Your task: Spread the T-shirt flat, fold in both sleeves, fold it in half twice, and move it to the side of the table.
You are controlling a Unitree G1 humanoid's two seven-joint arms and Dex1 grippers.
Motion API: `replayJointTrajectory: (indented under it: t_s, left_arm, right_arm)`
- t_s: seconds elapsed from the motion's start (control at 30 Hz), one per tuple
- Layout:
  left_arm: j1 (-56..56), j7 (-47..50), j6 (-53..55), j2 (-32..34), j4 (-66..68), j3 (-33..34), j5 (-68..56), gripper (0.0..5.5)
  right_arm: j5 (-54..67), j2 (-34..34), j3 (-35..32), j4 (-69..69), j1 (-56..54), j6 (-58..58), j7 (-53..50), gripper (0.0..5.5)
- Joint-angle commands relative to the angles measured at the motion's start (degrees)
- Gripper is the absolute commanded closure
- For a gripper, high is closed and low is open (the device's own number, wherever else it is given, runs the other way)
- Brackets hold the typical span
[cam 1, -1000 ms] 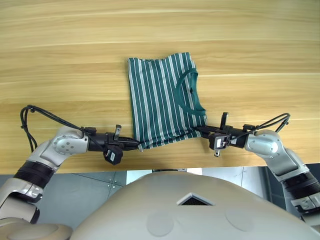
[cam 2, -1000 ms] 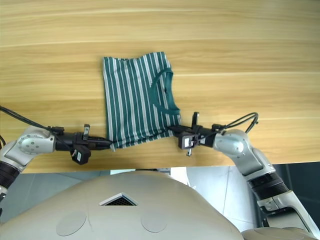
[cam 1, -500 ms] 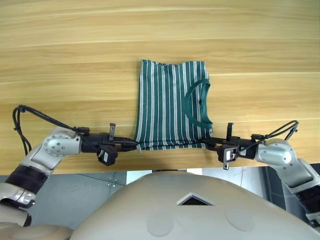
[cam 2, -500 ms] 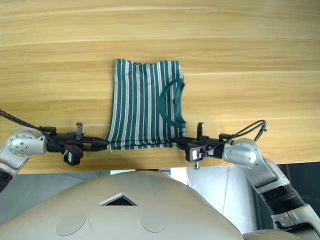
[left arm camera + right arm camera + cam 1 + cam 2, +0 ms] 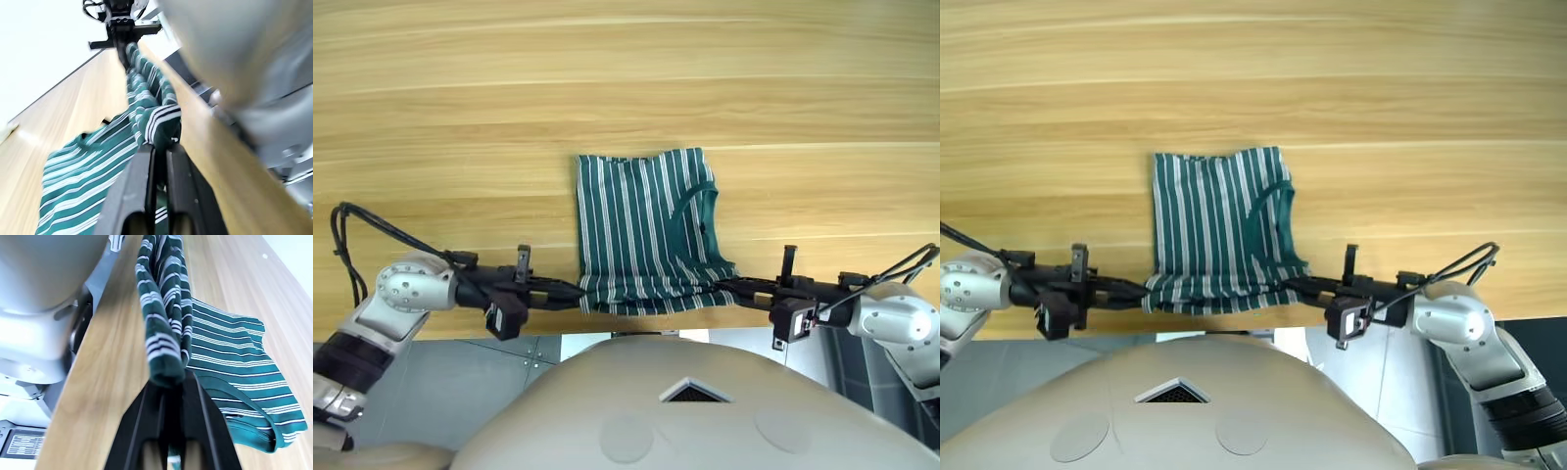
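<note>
A green T-shirt (image 5: pixel 646 230) with white stripes lies folded on the wooden table (image 5: pixel 460 117), collar towards the right. Its near hem is stretched in a bunched line along the table's near edge. My left gripper (image 5: pixel 579 292) is shut on the hem's near-left corner, and in the left wrist view its fingers (image 5: pixel 159 147) pinch the striped cloth (image 5: pixel 93 171). My right gripper (image 5: pixel 722 286) is shut on the near-right corner, and the right wrist view shows that gripper (image 5: pixel 166 382) clamping a fold of the shirt (image 5: pixel 230 347). Both forearms lie level with the table edge.
The table's near edge (image 5: pixel 431 328) runs just under both grippers, with grey floor (image 5: pixel 460 362) beyond it. Wood extends wide to the left, right and far side of the shirt. A black cable loops from each wrist, the left cable (image 5: pixel 352 235) and the right cable (image 5: pixel 901 269).
Both grippers have drawn the shirt towards me, to the table's near edge. The shirt has turned from a slant to square with the edge, and the near hem is pulled taut.
</note>
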Motion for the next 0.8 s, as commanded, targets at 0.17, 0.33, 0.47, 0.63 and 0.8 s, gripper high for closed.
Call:
replayJointTrajectory:
  t_s: [0.17,0.33,0.47,0.63,0.8]
  left_arm:
    - [-21.80,1.06,8.11,-17.54,26.13,7.31,-0.32,5.39]
    - [-28.87,2.02,9.18,-24.94,37.38,11.28,1.29,5.39]
    - [-35.37,10.47,8.42,-29.52,49.80,10.38,12.60,5.39]
    - [-41.72,25.51,10.74,-33.88,63.89,5.37,29.09,5.39]
    - [-43.87,31.93,17.11,-37.43,72.27,2.77,35.55,5.39]
  right_arm:
    - [-13.06,13.73,3.24,10.29,-23.75,13.66,-7.91,5.43]
    - [-20.92,20.80,4.89,19.87,-34.12,18.94,-15.07,5.43]
    - [-26.31,24.39,6.50,27.30,-39.48,22.07,-19.94,5.43]
    - [-31.27,27.76,9.94,37.05,-44.06,22.86,-23.93,5.43]
    - [-30.99,31.19,10.67,48.35,-48.01,22.31,-27.04,5.08]
